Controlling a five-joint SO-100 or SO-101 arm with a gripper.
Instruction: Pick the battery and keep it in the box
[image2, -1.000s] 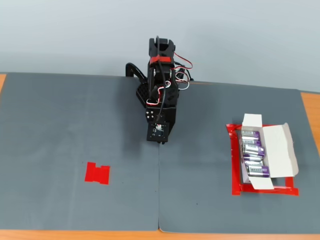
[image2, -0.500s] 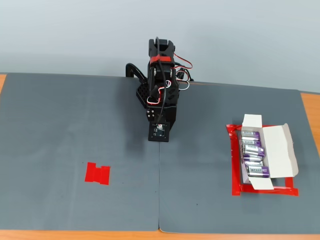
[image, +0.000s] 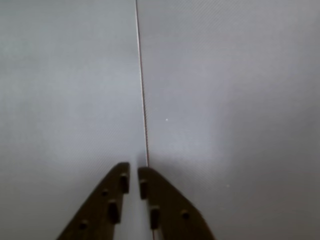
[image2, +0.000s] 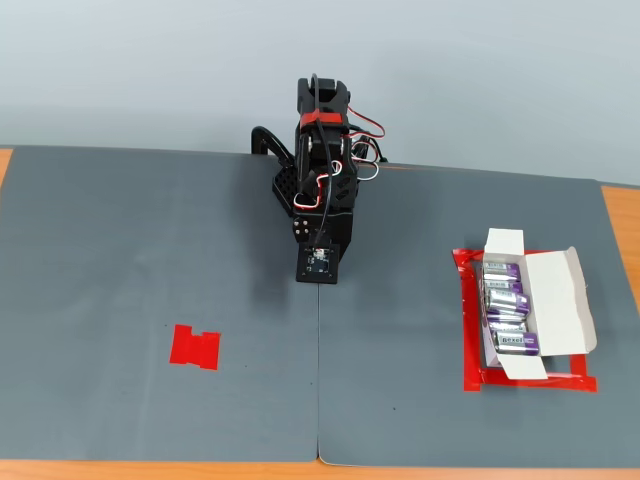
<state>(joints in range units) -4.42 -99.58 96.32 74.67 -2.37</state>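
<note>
Batteries (image2: 505, 310) lie in a row inside the open white box (image2: 560, 300), well right of the arm. The gripper (image: 133, 181), fingers nearly pressed together and empty, hangs over bare grey mat (image2: 150, 250). Each cell is probably rigid, smooth and dense; grasp across its mid-body.

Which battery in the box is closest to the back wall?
The top battery of the row in the white box in the fixed view, under the raised flap. The others lie below it, toward the mat's front edge.
</note>
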